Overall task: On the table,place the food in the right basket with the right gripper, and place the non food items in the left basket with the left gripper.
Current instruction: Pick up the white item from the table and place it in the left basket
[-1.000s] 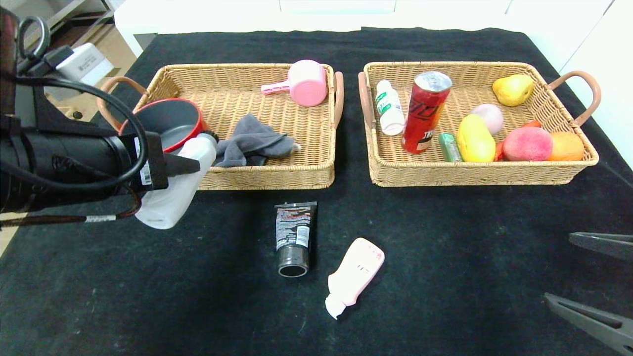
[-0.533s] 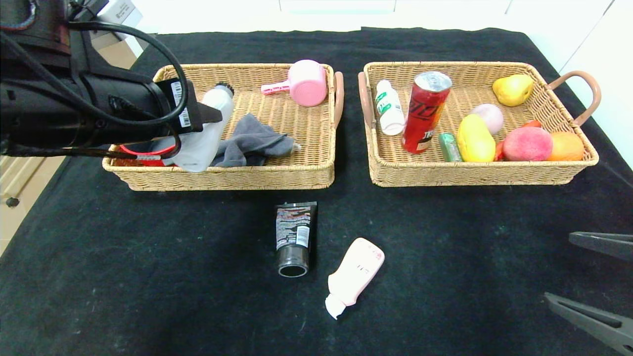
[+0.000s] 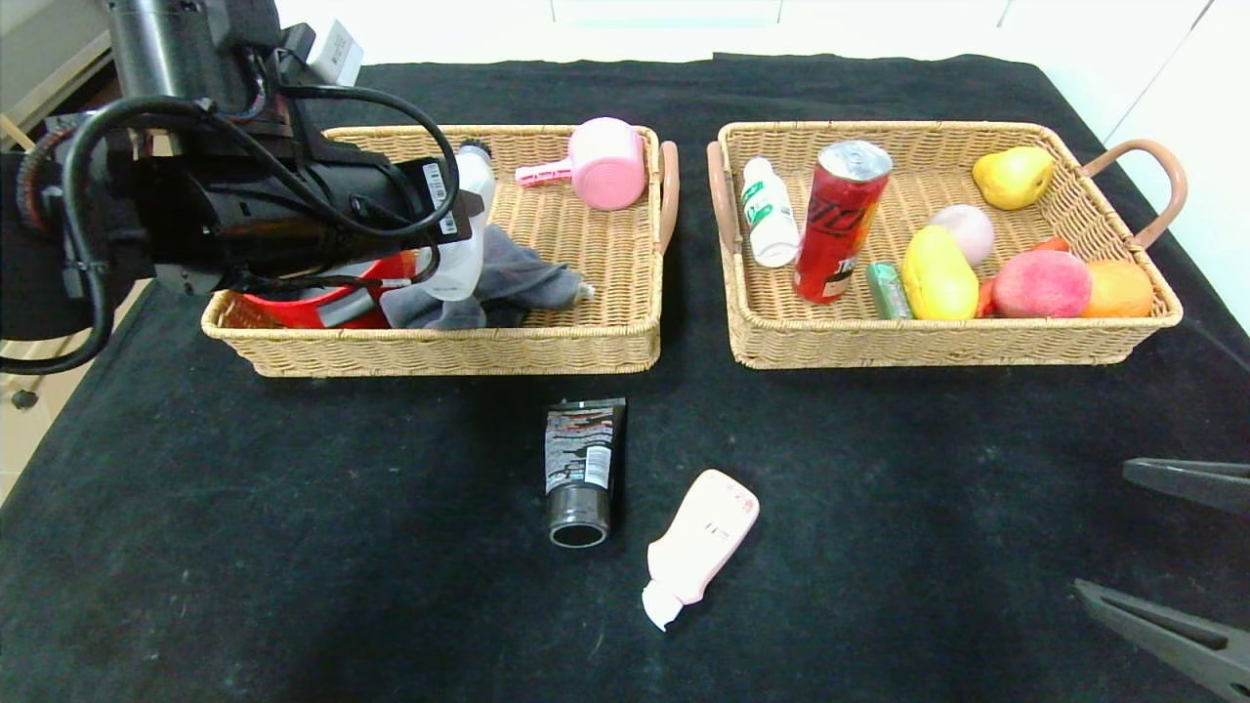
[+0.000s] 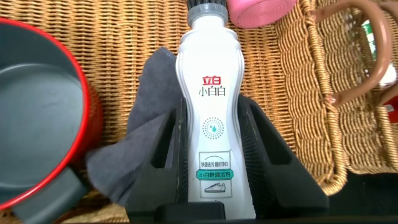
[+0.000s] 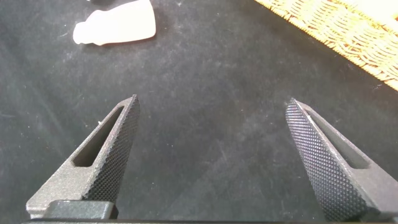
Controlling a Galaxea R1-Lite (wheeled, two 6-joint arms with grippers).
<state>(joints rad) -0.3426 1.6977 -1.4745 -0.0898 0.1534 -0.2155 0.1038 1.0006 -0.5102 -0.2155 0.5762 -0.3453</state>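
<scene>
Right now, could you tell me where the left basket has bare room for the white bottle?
The left claw holds the white bottle over the grey cloth. Bare wicker lies in the left basket between the cloth and the pink scoop. The red bowl crowds the other end.

White curvy bottle (image 4: 213, 118) over left basket (image 3: 547, 342)

Left arm (image 3: 234, 210) black, cylindrical, looped black cables, white barcode stickers; jaws dark, knurled.

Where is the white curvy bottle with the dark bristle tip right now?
Head view, left side: the white curvy bottle is clamped in the left claw over the left wicker basket, above the grey cloth.
</scene>
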